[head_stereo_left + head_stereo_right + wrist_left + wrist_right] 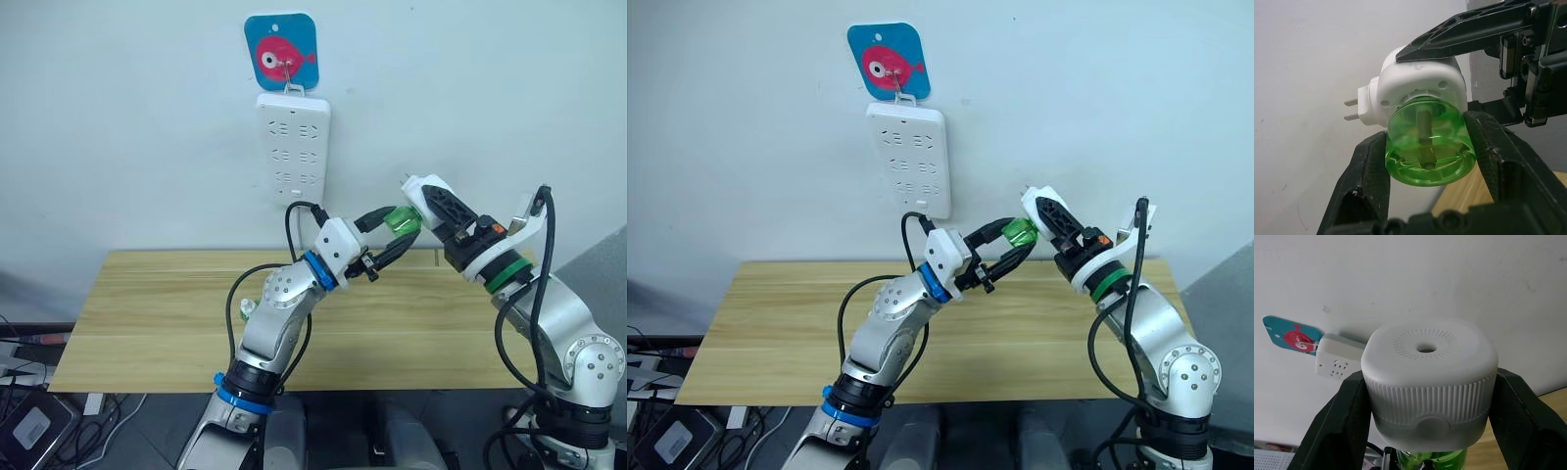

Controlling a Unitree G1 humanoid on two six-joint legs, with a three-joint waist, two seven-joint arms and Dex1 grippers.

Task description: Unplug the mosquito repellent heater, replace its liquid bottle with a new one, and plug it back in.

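Silver arms [279,313] (blue, green collars)

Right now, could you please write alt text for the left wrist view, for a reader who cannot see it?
The left hand grips a green transparent liquid bottle between its two black fingers. The bottle sits in the white mosquito repellent heater, whose two metal prongs point toward a pale wall, while the right hand holds the heater.
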